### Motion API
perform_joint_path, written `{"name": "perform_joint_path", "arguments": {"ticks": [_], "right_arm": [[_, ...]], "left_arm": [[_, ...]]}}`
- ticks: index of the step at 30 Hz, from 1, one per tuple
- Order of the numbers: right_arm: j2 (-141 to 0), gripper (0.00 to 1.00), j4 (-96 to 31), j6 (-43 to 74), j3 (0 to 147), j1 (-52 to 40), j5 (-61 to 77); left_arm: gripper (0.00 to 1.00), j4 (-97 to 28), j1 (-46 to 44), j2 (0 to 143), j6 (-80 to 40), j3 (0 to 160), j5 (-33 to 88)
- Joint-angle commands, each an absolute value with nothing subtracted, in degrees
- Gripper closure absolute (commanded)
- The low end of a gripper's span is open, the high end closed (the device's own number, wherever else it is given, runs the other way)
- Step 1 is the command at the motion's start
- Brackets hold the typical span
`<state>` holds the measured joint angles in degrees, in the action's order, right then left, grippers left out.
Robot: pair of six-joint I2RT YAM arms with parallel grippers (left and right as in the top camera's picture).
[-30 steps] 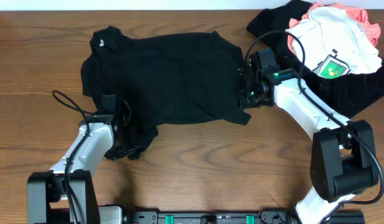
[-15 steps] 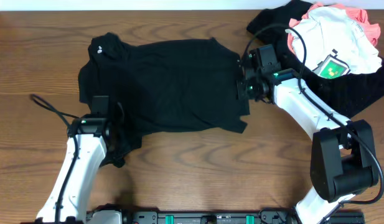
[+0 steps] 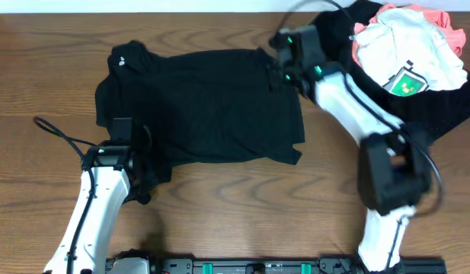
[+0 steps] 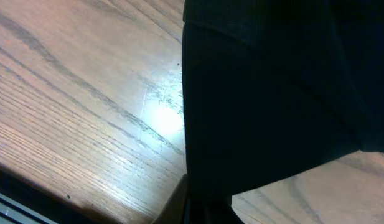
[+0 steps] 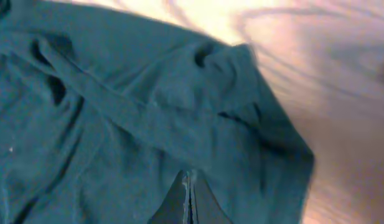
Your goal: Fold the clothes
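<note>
A black shirt (image 3: 204,106) lies spread flat across the middle of the table, with a small white logo (image 3: 122,55) at its far left corner. My left gripper (image 3: 141,181) is at the shirt's near left corner. In the left wrist view, my left gripper (image 4: 207,214) is shut on a fold of the black fabric (image 4: 272,93), which hangs into its jaws. My right gripper (image 3: 279,67) hovers over the shirt's far right sleeve. In the right wrist view, my right gripper (image 5: 188,177) is shut, its tips over the wrinkled sleeve (image 5: 229,81), with no cloth visibly between them.
A pile of other clothes sits at the back right: a white one with green print (image 3: 406,46), a coral-pink one (image 3: 448,19) and a black one (image 3: 440,106) underneath. Bare wood (image 3: 242,205) shows in front of the shirt. A cable (image 3: 59,129) loops left of the left arm.
The right gripper left the shirt's right edge and moved back to its far right corner. The left arm shifted left with the near corner, and the shirt lies flatter.
</note>
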<state>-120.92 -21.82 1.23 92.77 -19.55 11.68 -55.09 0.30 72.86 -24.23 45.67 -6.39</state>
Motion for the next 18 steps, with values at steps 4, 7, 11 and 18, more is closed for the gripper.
{"name": "perform_joint_path", "arguments": {"ticks": [4,7,11,18], "right_arm": [[-136.29,0.83,-32.56,-3.33,118.24,-20.58,12.08],[-141.82,0.64,-34.06,-3.36,124.95,-20.23,12.43],[-145.05,0.49,-34.0,-3.66,126.21,-20.21,12.51],[-148.05,0.54,-33.85,-4.84,126.19,-20.21,14.44]], "left_arm": [[0.94,-55.27,0.23,72.55,-24.97,46.37,-7.07],[0.94,-55.27,0.23,72.55,-24.97,46.37,-7.07],[0.94,-55.24,0.23,72.55,-24.97,46.37,-7.09],[0.94,-55.2,0.23,72.55,-24.97,46.37,-7.09]]}}
